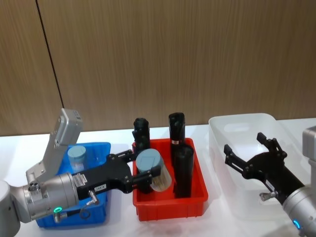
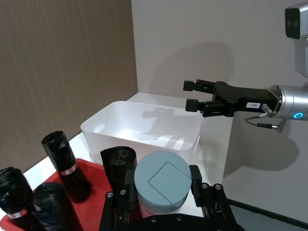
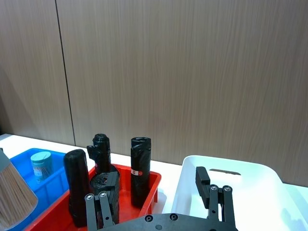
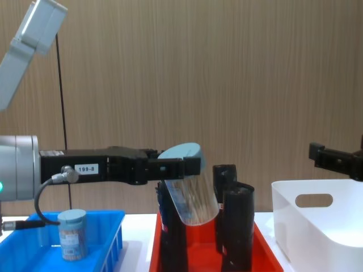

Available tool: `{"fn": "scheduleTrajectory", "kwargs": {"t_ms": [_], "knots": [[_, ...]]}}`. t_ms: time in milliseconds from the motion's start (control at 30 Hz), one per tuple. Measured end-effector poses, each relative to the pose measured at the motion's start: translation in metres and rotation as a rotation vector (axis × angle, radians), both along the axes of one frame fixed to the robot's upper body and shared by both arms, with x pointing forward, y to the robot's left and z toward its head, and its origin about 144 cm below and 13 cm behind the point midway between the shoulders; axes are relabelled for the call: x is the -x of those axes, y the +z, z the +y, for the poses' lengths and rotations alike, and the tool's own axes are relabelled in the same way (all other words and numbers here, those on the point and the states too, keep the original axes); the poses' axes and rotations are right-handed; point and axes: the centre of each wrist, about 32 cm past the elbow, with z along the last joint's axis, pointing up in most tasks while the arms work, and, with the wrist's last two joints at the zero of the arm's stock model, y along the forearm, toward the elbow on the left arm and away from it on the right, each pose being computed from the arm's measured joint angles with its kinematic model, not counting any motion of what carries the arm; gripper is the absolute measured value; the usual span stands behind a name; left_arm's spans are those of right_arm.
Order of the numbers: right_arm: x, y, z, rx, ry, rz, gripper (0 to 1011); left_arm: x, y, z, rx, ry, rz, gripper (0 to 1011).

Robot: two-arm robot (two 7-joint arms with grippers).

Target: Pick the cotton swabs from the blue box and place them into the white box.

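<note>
— What does the left gripper (image 4: 180, 166) have?
— Its black fingers are clamped on a cotton swab tub (image 4: 190, 199): clear wall, round grey-blue lid, tilted above the red tray (image 1: 168, 207).

— What is beneath it?
— Upright black wrapped cylinders (image 1: 182, 170) in that tray, mid-bench (image 1: 121, 219), between the blue box (image 4: 105, 243) and the smooth white box (image 1: 242, 118).

— And the right gripper (image 2: 188, 95)?
— Fingers apart, over the white box. The chest view shows the sticks through the held tub's wall. A second tub (image 4: 72, 233) stands near the blue box's far wall.
</note>
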Motion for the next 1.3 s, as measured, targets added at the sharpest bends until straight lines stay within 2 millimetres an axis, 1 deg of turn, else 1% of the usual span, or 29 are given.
{"fn": "scheduleTrajectory", "kwargs": {"t_ms": [467, 733, 1300], "knots": [[0.0, 0.0, 0.0, 0.001, 0.005, 0.0, 1001, -0.002, 0.0, -0.002, 0.009, -0.03, 0.004, 671], [-0.001, 0.001, -0.002, 0.024, 0.053, -0.005, 1002, -0.003, 0.0, -0.002, 0.01, -0.036, 0.005, 671], [-0.009, 0.009, -0.014, 0.103, 0.276, 0.014, 1001, -0.003, 0.0, -0.002, 0.012, -0.043, 0.006, 671]]}}
